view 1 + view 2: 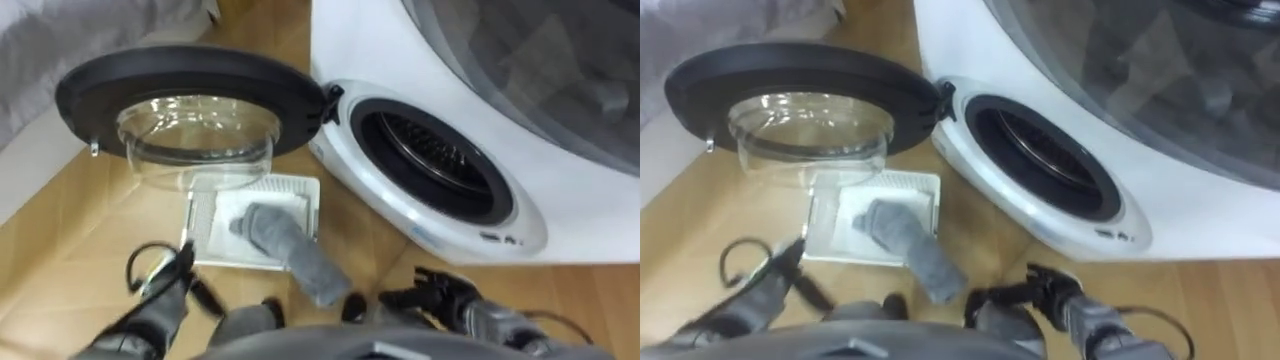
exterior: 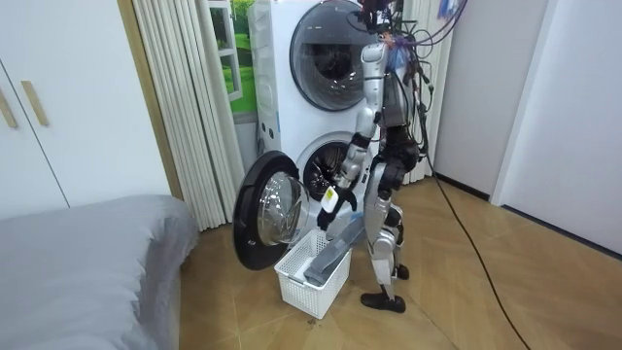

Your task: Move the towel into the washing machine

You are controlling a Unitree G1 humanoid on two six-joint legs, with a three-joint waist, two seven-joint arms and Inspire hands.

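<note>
A grey towel (image 1: 285,245) stretches from the white basket (image 1: 300,190) on the floor up toward me, its near end raised. My right hand (image 1: 432,292) reaches in from the lower right, and its dark fingertips (image 1: 352,305) are open beside that raised end. My left hand (image 1: 180,275) hangs at the lower left beside the basket, fingers relaxed and empty. The washing machine's drum opening (image 1: 435,160) gapes to the right of the basket, its round door (image 1: 195,95) swung wide to the left. In the room view I stand at the basket (image 2: 313,277) with the towel (image 2: 335,251) slanting up past my knee.
A second machine (image 2: 330,44) is stacked on top of the washer. A grey bed (image 2: 87,253) lies at the room view's left, curtains (image 2: 185,97) behind it. The open door (image 2: 264,209) stands right next to the basket. Wooden floor stretches behind me.
</note>
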